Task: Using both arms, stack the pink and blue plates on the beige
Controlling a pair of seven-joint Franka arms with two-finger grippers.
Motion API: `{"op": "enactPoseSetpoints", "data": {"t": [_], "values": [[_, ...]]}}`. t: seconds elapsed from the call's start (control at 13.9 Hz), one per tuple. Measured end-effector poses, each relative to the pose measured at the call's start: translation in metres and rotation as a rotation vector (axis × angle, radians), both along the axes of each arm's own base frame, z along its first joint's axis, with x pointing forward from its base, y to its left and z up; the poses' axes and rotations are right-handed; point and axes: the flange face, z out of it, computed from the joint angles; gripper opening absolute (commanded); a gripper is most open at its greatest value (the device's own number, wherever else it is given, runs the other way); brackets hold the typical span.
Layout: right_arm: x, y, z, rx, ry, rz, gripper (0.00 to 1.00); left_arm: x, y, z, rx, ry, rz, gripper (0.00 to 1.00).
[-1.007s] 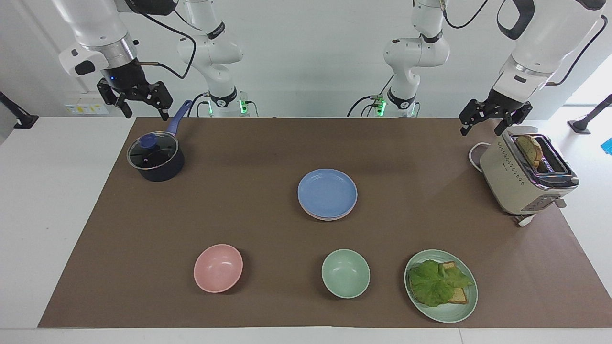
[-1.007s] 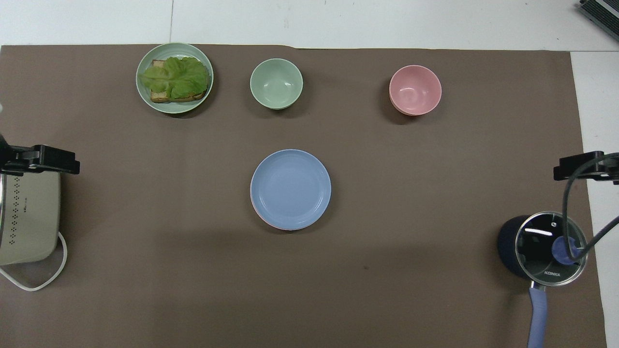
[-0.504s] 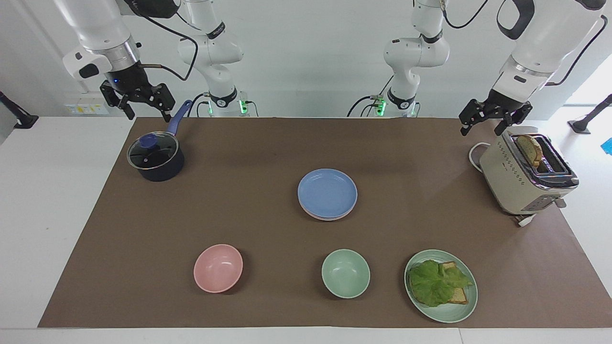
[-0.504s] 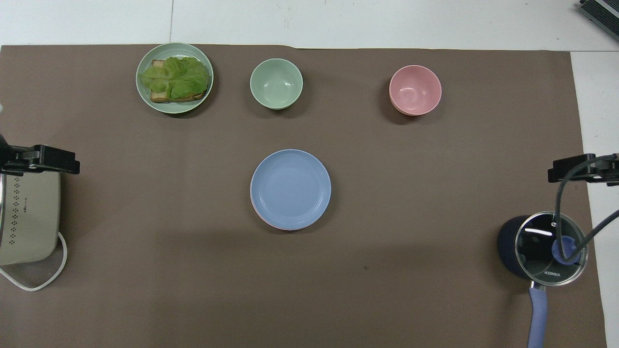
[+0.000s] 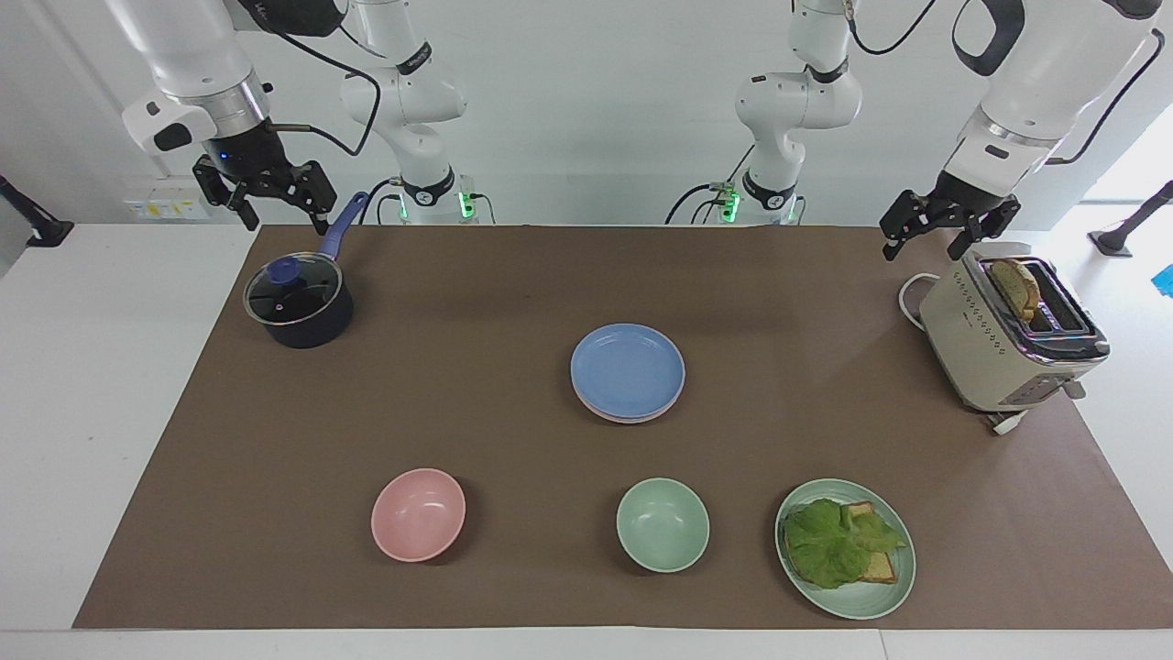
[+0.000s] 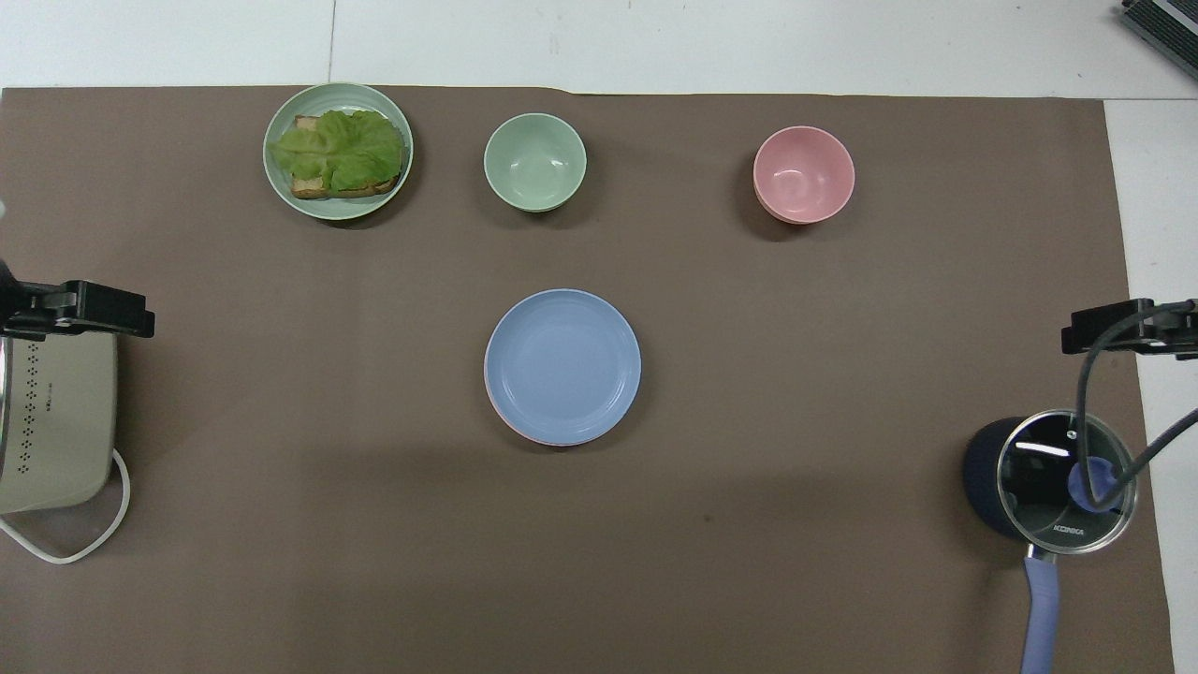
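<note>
Blue plate [image 5: 628,369] tops the finished-looking stack as left gripper [image 5: 948,227] and right gripper [image 5: 263,191] hang open-fingered, apparently needing only to park.

Robot lab (white walls): bench-mounted arms [image 5: 403,101]

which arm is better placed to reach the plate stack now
Left, narrowly. Both pincers hang open at opposite ends: left pincer by the toaster, right pincer by the pot. The blue plate on top sits slightly closer to the left.
</note>
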Motion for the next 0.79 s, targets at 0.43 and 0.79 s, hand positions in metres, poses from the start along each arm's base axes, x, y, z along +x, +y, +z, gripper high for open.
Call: {"op": "enactPoseSetpoints", "data": {"t": [0.43,0.79], "values": [[-0.0002,0.0009,0.0034,0.000,-0.005,0.006,1.00,0.0000,0.0000,0.0000,0.000,0.000,0.000,1.00],[-0.0002,0.0005,0.0049,0.000,-0.008,0.006,1.00,0.0000,0.0000,0.0000,0.000,0.000,0.000,1.00]]}}
